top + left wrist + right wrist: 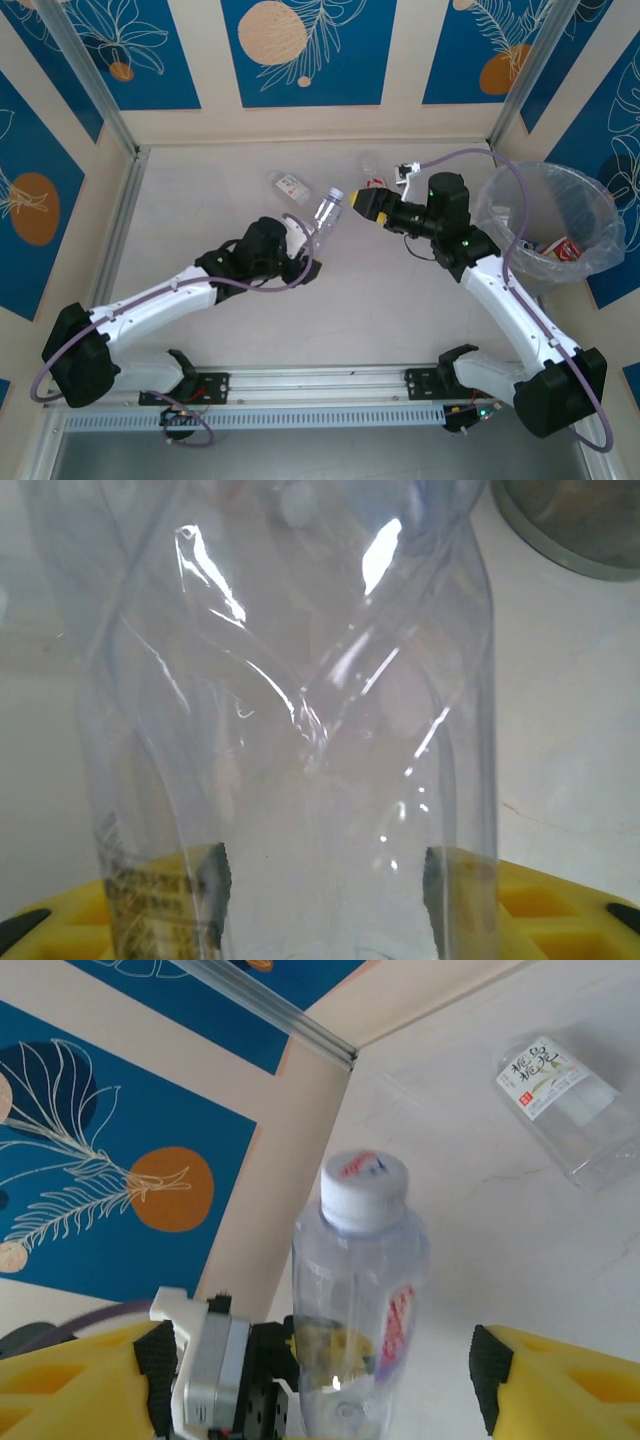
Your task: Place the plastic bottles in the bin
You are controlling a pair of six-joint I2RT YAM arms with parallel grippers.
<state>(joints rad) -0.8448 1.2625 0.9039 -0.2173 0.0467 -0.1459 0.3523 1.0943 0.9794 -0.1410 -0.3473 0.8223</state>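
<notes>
Top external view: the left arm reaches from the near left corner of the table (190, 190) toward its middle; the left tool (305, 242) is clamped on the lower body of a clear bottle (325, 212), which tilts with its white cap (336, 195) toward the far edge; the bottle is off the table, held over the middle. The right arm comes in from the near right corner; the right tool (362, 202), with yellow fingers, sits just beside the cap on the side toward the right edge. The bin (590, 215), lined with a crinkled clear bag, stands at the right edge toward the far right corner, well apart from the held bottle; a red and white thing (563, 248) lies inside it, too small to tell what it is. A second bottle (289, 185) with a white label lies on its side near the far edge, just beyond the held one.

Left wrist view: the clear bottle (300, 730) is creased and dented; the left tool (323, 880) presses it from both sides, its black pads (216, 880) against the plastic.

Right wrist view: the right tool (322, 1370) stands apart, one yellow finger in each lower corner, touching nothing; the clear bottle (360, 1280) rises between them with its cap (366, 1188) on top; whether it lies within their reach I cannot tell. The second bottle (560, 1095) lies flat on the table behind.
</notes>
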